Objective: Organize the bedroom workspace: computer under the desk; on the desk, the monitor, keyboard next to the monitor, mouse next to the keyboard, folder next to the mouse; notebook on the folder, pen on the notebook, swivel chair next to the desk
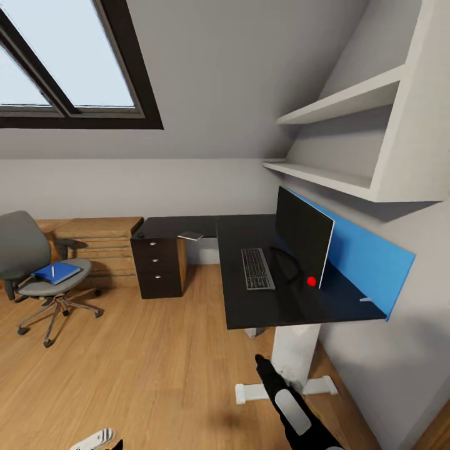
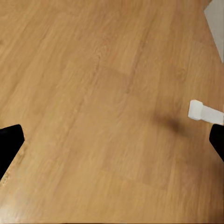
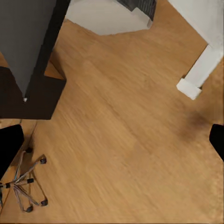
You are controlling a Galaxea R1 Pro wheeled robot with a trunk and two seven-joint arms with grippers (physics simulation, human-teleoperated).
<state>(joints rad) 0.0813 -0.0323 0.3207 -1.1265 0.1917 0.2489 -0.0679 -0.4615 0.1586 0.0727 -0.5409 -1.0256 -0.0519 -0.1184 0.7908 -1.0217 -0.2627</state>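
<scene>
No readable text, label, number or sign anywhere.

Sloped grey ceiling with a dark-framed skylight – wood floor, white wall shelves.

Smooth matt black desk, glossy wood-plank floor, grey cloth swivel chair, chrome base.

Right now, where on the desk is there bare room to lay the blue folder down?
The desk has a bare black strip along its near edge, in front of the keyboard. Another free patch lies left of the keyboard, toward the drawer unit. Between keyboard and monitor it is crowded by the monitor's base. The folder lies on the swivel chair.
</scene>
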